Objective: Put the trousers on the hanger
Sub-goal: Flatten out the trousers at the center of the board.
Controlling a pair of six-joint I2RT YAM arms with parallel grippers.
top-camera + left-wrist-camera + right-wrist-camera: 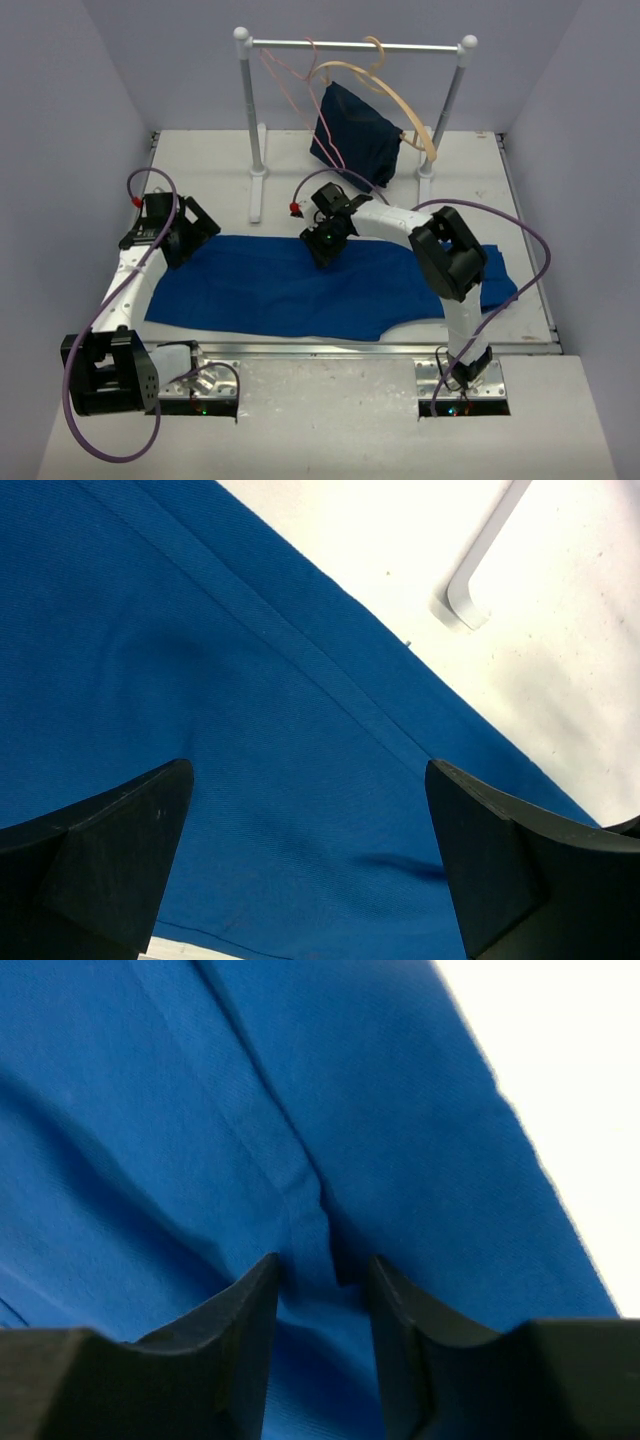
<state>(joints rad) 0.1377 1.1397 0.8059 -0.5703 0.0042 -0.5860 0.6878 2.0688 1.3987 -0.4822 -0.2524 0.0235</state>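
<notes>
In the top view, one pair of trousers (330, 285) lies flat on the table (200, 160). On the far rail (400, 46) hang two hangers: the pink wire hanger (283, 82) on the left and a wooden hanger (400, 100) carrying one dark garment (360, 130). In the left wrist view, the left gripper (310, 780) hovers wide open over the cloth. In the right wrist view, the jaws of the right gripper (320, 1270) stand slightly apart around a ridge of cloth, but whether they pinch it cannot be told. The cloth seems soft, limp and light, so a seam fold is probably the best place to hold it.
</notes>
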